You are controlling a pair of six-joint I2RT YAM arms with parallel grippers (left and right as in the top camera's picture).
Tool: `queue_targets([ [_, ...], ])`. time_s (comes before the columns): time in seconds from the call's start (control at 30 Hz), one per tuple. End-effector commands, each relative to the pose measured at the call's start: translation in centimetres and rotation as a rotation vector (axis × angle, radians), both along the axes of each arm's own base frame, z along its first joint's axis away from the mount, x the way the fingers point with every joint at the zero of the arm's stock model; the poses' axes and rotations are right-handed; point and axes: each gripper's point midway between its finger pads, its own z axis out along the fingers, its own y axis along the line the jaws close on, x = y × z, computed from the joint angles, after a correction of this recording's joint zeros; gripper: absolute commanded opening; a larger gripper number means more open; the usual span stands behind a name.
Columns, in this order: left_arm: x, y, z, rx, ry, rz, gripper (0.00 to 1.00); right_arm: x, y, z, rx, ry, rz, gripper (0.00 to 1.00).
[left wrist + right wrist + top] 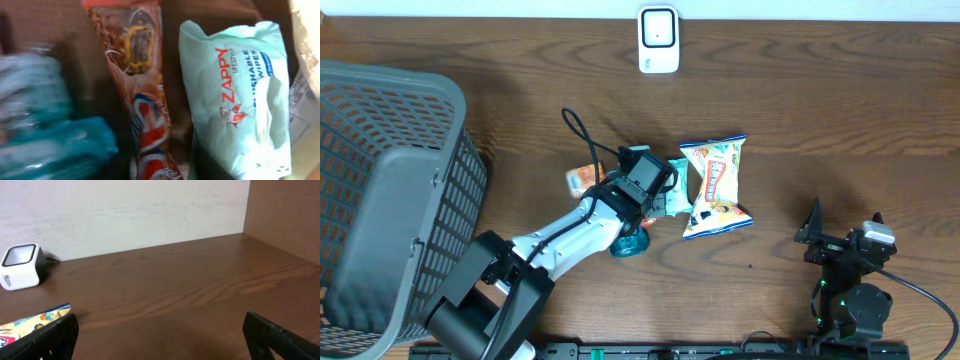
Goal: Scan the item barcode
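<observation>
While the wooden worktop (820, 100) fills the overhead view, the grey mesh basket (380, 120) takes up its whole nine o'clock side. The left arm (570, 235) comes in from seven o'clock and reaches to the centre, where the left gripper (648, 190) hangs over a cluster of items. Its wrist camera hides the jaws from above, but its own view shows that they are partly open.

The right gripper (844, 222) sits at four o'clock, well apart from the cluster, its jaws spread wide with nothing between them.

In the cluster, the yellow-and-white snack bag (715, 185) is the biggest item, lying at three o'clock of the left gripper. The mint-green wipes pack (240, 100) touches the bag's nine o'clock edge. The orange wrapper (145, 100) lies just beside the wipes pack in the wrist view, and from above it is mostly hidden under the gripper. A teal bottle (632, 247) peeks out at six o'clock, partly under the arm.

The white barcode scanner (658, 40) stands at twelve o'clock, at the worktop's far edge and well apart from every packet.
</observation>
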Motion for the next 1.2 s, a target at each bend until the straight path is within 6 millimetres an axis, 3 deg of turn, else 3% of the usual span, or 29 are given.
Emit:
queue_targets([
  [0.0, -0.5, 0.9, -0.9, 0.037, 0.018, 0.007, 0.76, -0.1, -0.4, 0.0, 0.013, -0.003, -0.021, 0.99],
  [0.13, 0.2, 0.4, 1.6, 0.033, -0.025, -0.029, 0.91, -0.1, -0.4, 0.0, 0.013, -0.003, -0.021, 0.99],
  [0.2, 1.0, 0.1, 4.9, 0.04, -0.091, -0.08, 0.96, -0.1, -0.4, 0.0, 0.013, -0.003, -0.021, 0.99],
  [0.3, 2.2, 0.7, 9.6, 0.076, -0.192, -0.088, 0.98, -0.1, -0.4, 0.0, 0.013, -0.003, -0.021, 0.99],
  [0.53, 4.9, 2.7, 23.8, 0.189, -0.538, -0.1, 0.98, -0.1, -0.4, 0.0, 0.014, -0.004, -0.021, 0.99],
  [0.67, 6.1, 4.8, 31.4, 0.294, -0.725, -0.055, 0.99, -0.1, -0.4, 0.0, 0.013, -0.003, -0.021, 0.99],
  [0.7, 6.6, 5.8, 34.9, 0.356, -0.797, -0.052, 0.99, -0.1, -0.4, 0.0, 0.014, -0.004, -0.021, 0.99],
  [0.83, 7.2, 9.5, 41.2, 0.485, -0.914, 0.044, 0.99, -0.1, -0.4, 0.0, 0.013, -0.003, -0.021, 0.99],
  [0.97, 7.1, 13.9, 46.2, 0.604, -0.991, 0.18, 0.99, -0.1, -0.4, 0.0, 0.013, -0.003, -0.021, 0.99],
  [1.17, 7.0, 17.8, 50.7, 0.784, -1.054, 0.216, 0.99, -0.1, -0.4, 0.0, 0.013, -0.003, -0.021, 0.99],
])
